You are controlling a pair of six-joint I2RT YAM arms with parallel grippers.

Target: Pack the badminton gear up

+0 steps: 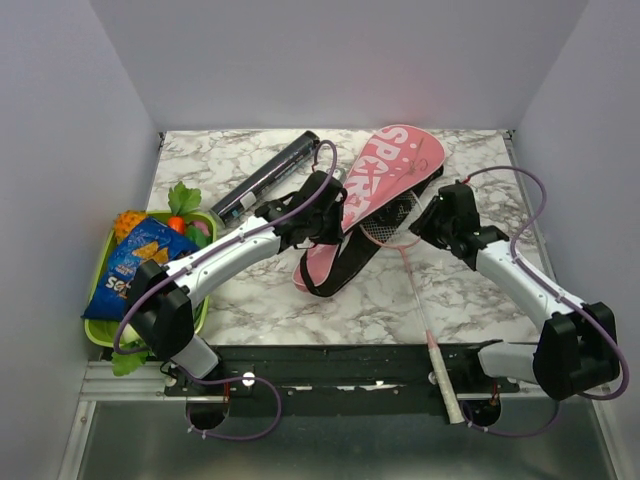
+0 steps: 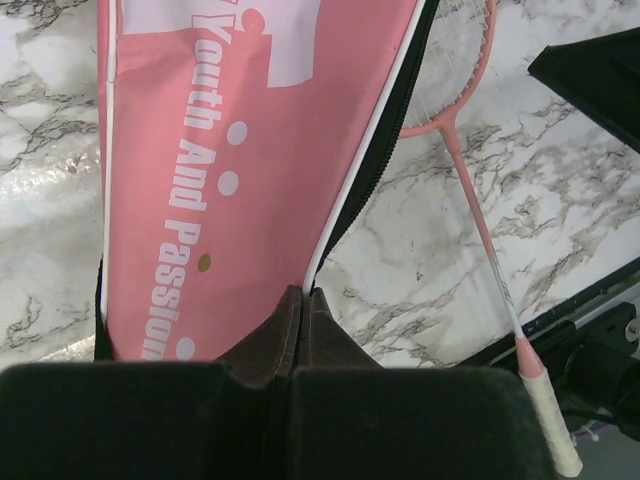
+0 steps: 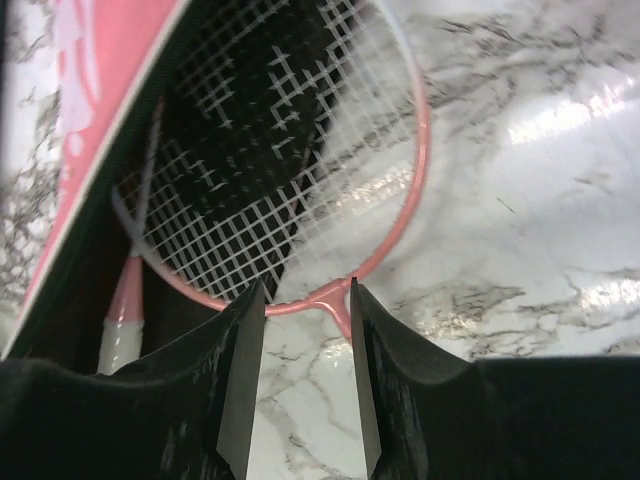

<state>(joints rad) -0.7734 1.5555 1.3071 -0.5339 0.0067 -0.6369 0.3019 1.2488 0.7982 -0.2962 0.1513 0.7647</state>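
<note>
On the marble table (image 1: 500,180), the pink bag (image 1: 385,175) lies diagonally, wide end far-right. The left gripper (image 2: 302,300) is pinched shut on its zipper edge. The right gripper (image 3: 306,300) is spread astride the throat of a racket (image 1: 420,300), whose head is tucked in the bag and whose handle overhangs the near edge. Open marble lies right of the bag. A black tube (image 1: 268,178) slants alongside its left.

The right gripper (image 3: 306,295) is hanging with its black fingers (image 3: 235,380) parted at the bottom centre, the throat of a pink-framed racket (image 3: 300,170) lying between them. The strung head is reaching up-left into the dark opening of the pink bag (image 3: 90,90), where a second racket (image 3: 118,335) is showing its white handle. Marble tabletop (image 3: 540,200) is filling the right.
</note>
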